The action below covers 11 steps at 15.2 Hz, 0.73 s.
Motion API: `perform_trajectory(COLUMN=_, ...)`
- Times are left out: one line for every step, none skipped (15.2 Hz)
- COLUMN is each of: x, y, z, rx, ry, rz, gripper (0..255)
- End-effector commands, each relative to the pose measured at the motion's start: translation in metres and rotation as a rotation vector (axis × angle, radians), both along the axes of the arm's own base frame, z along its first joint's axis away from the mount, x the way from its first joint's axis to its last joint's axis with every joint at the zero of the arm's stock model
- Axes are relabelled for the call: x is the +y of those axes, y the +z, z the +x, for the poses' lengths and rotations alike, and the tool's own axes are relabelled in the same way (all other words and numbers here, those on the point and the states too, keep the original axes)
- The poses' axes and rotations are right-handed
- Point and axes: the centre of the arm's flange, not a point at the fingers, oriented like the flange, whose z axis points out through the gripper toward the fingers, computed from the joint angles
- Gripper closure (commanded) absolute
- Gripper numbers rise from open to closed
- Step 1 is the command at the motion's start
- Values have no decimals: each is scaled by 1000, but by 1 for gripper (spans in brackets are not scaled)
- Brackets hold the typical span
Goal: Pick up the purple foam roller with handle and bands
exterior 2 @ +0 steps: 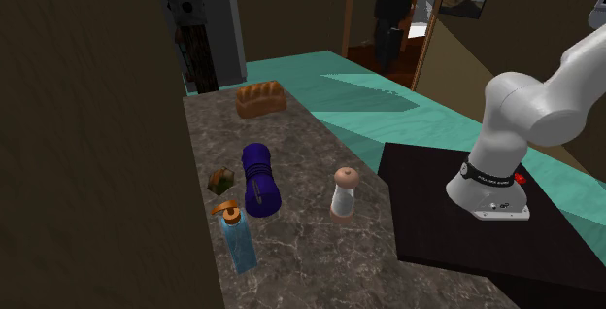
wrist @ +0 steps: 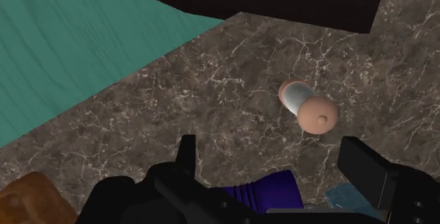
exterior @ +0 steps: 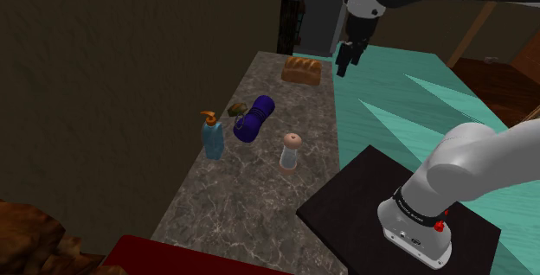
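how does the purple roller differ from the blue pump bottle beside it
Pose: the purple roller lies on its side, while the blue pump bottle stands upright. Colour: the roller is deep purple; the bottle is pale blue with an orange pump top. Build: the roller is the thicker, bulkier of the two, the bottle slimmer. Both rest on the marbled countertop, close together.

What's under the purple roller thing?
The purple roller lies on the brown marbled counter. The patch right beneath it is covered, so whether anything is tucked there cannot be seen.
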Motion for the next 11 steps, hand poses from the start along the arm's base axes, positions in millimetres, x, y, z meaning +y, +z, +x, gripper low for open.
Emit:
perform_trajectory(x=-4, y=-18, z=21, rx=2, ry=49, rz=12, gripper=0)
perform_trajectory(x=-3, y=-26, z=31, rx=4, ry=72, rz=18, gripper=0)
perform_trajectory(x=-3, y=-34, z=42, rx=5, ry=96, rz=24, gripper=0)
perform_trajectory(x=-2, y=-42, z=52, rx=7, ry=119, rz=30, gripper=0)
perform_trajectory(x=-1, y=-50, z=62, rx=9, ry=143, rz=36, gripper=0)
perform_trajectory(x=1, y=-58, z=72, rx=10, ry=167, rz=42, gripper=0)
perform_trajectory(x=3, y=-66, z=83, rx=12, ry=190, rz=48, gripper=0)
perform_trajectory(x=5, y=-74, z=93, rx=14, ry=214, rz=54, gripper=0)
perform_trajectory(x=7, y=-82, z=103, rx=15, ry=237, rz=60, gripper=0)
perform_trajectory(x=10, y=-90, z=113, rx=17, ry=261, rz=66, gripper=0)
perform_trajectory(x=13, y=-98, z=123, rx=19, ry=285, rz=72, gripper=0)
